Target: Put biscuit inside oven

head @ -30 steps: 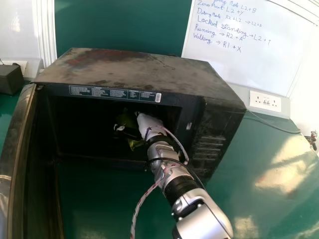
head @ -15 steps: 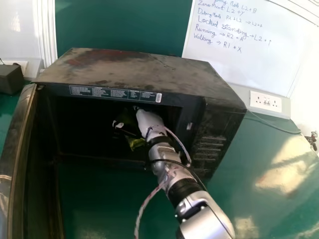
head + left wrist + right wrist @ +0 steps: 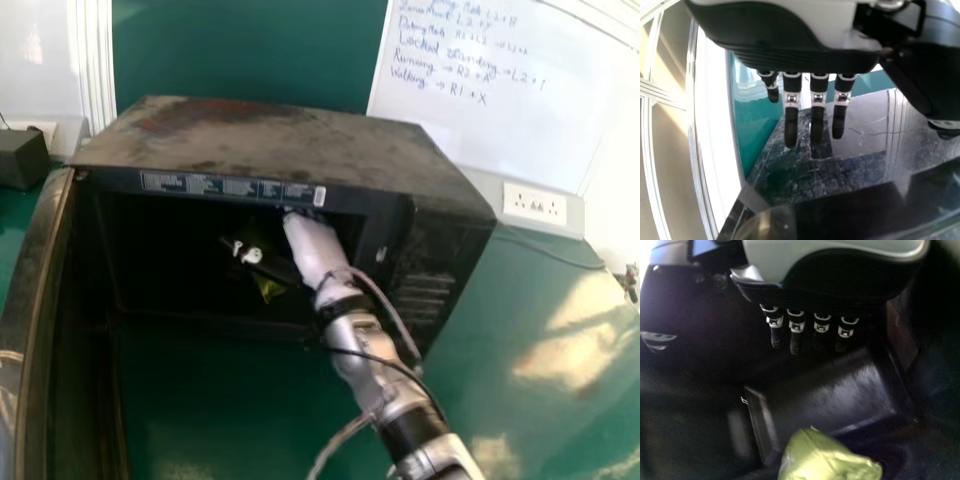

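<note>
The right hand (image 3: 314,248), empty with fingers straight, is inside the oven (image 3: 270,150), mid-frame; the biscuit packet (image 3: 269,287) is just lower left. Withdrawing low, it might snag and drag the packet out. The left hand (image 3: 817,99) idles, fingers extended.

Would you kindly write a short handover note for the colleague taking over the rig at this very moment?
Right hand: open, inside the oven.
Left hand: open, fingers straight, seen in the left wrist view.
Things: the green biscuit packet is inside the oven, apart from the right hand's four long fingers; whether the thumb touches it I cannot tell. The oven door stands open on the left.
Done: packet in the oven, apparently let go.
Left: probably check that the thumb is clear, then draw the right hand out.
</note>
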Controlling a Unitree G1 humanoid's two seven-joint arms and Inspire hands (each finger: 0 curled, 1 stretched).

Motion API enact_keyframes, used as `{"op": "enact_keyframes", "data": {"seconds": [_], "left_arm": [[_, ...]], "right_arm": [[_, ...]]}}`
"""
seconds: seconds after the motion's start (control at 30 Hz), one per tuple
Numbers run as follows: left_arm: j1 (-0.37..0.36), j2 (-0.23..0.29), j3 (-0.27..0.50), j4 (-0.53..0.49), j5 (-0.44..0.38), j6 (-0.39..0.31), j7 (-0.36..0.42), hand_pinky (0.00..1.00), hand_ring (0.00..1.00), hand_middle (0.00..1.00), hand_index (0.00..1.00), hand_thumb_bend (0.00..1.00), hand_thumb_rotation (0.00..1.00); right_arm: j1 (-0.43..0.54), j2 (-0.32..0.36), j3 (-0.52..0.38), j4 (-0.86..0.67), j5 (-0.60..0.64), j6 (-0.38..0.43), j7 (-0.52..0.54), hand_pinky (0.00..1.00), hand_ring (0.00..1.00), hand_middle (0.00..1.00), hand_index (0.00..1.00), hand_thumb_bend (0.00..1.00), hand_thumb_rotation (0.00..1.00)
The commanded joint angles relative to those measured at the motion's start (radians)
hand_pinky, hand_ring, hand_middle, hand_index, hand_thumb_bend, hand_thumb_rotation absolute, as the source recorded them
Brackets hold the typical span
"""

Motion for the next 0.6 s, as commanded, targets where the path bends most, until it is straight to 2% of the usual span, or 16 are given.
{"op": "enact_keyframes", "data": {"seconds": [0.0,0.07,0.27,0.43,0.57], "left_arm": [[-0.021,0.000,0.001,0.029,-0.016,-0.038,-0.004,0.61,0.70,0.75,0.75,0.88,0.87],[-0.020,0.006,-0.002,0.032,-0.028,-0.040,-0.007,0.59,0.69,0.74,0.75,0.88,0.87],[0.002,0.012,-0.020,0.015,-0.077,-0.019,-0.019,0.68,0.75,0.76,0.77,0.86,0.87],[0.007,0.009,-0.028,-0.001,-0.101,-0.003,-0.020,0.63,0.72,0.75,0.74,0.88,0.90],[-0.010,0.006,-0.025,0.012,-0.109,-0.012,-0.024,0.64,0.71,0.74,0.74,0.89,0.94]], "right_arm": [[0.095,-0.073,-0.048,-0.171,0.010,0.012,0.060,1.00,1.00,0.98,1.00,1.00,0.81],[0.141,-0.096,-0.069,-0.259,0.010,0.024,0.104,1.00,1.00,0.99,1.00,1.00,0.86],[0.246,-0.140,-0.120,-0.432,0.029,0.014,0.199,1.00,1.00,1.00,1.00,1.00,0.88],[0.338,-0.156,-0.166,-0.562,0.038,-0.006,0.221,1.00,1.00,1.00,1.00,1.00,0.87],[0.405,-0.175,-0.205,-0.641,0.044,-0.026,0.235,1.00,1.00,1.00,1.00,1.00,0.89]]}}
